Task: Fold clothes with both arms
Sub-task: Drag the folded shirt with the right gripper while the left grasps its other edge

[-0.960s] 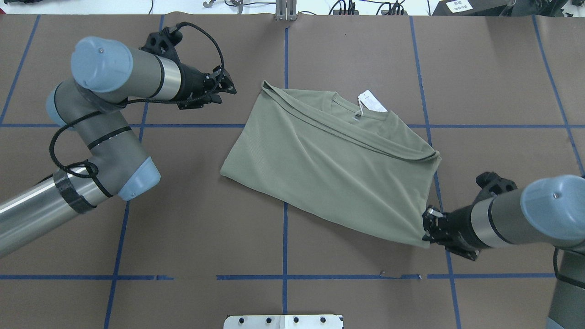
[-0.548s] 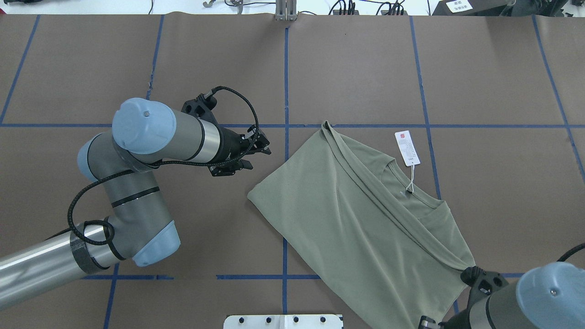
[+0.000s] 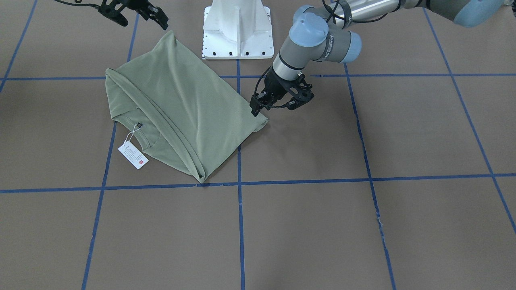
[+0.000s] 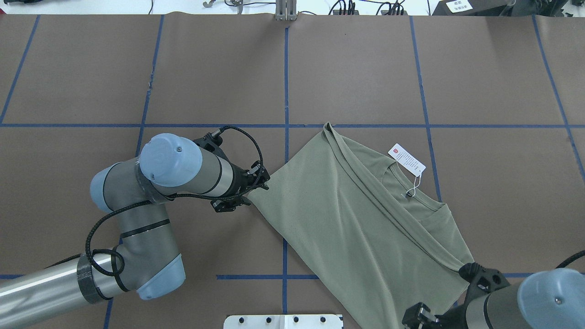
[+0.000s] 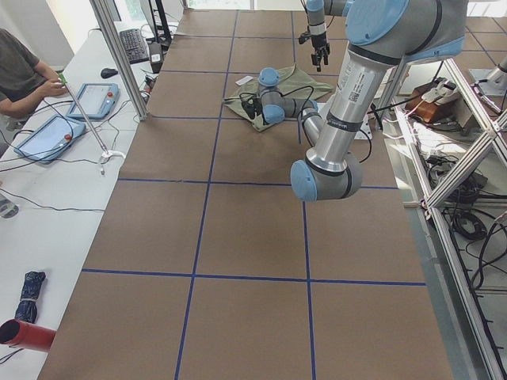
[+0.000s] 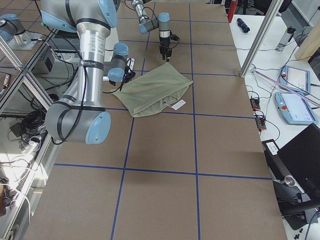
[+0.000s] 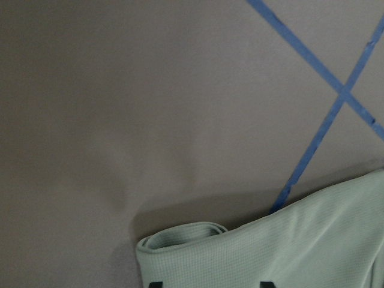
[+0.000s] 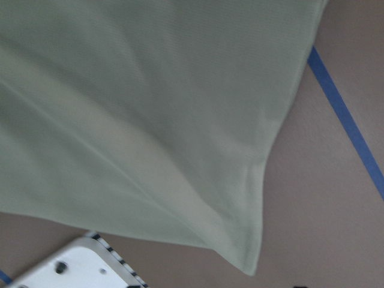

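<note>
The sage-green shirt [image 4: 356,214] lies folded and slanted on the brown table [image 4: 137,68], with its white hang tag [image 4: 406,159] beside the neck. My left gripper [image 4: 250,194] is open and low at the shirt's left corner. In the left wrist view its two dark fingertips stand either side of the rolled corner [image 7: 180,237]. My right gripper [image 3: 139,16] is open just off the near right corner [image 3: 171,36], with nothing between its fingers. The right wrist view shows that corner [image 8: 249,258] lying free on the table.
The white base block [image 4: 283,321] sits at the table's near edge, right next to the shirt's lower hem. Blue tape lines [image 4: 285,68] grid the table. A seated person [image 5: 24,75] and tablets are at a side table on the left.
The right arm dragged the shirt toward the robot and turned it, then let its corner go. The left arm came down and right to the shirt's left corner. The tag swung.
</note>
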Tool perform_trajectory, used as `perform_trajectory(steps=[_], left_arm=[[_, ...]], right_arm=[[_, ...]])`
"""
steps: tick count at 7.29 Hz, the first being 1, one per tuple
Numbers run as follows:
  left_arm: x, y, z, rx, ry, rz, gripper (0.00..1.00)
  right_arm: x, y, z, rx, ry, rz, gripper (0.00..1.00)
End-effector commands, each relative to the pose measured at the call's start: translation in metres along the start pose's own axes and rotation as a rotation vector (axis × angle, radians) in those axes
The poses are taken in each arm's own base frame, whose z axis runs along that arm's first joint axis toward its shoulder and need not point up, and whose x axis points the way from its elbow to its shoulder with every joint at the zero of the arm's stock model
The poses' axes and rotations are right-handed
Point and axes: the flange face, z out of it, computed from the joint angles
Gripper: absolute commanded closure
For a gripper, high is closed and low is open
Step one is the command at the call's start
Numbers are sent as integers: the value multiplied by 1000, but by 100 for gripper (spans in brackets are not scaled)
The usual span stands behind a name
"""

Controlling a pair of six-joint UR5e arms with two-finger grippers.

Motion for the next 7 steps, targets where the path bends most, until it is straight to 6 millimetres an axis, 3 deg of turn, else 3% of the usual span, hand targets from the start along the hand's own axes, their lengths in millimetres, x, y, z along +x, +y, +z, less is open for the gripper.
perform_trajectory(steps=[1, 2, 5, 6, 7], left_arm=[[-4, 2, 11, 11, -24, -2, 41], [-6, -3, 16, 36, -28, 1, 44], [-8, -7, 28, 70, -32, 1, 49], [-9, -9, 30, 75, -39, -2, 62], [-10, -10, 31, 75, -39, -2, 99]], right_arm=[[-22, -56, -19, 107, -83, 79, 0], [-19, -69, -2, 131, -53, 94, 0], [-25, -78, 12, 153, -49, 100, 0], [-26, -81, 10, 157, -54, 102, 0], [-26, -82, 9, 159, -56, 104, 0]])
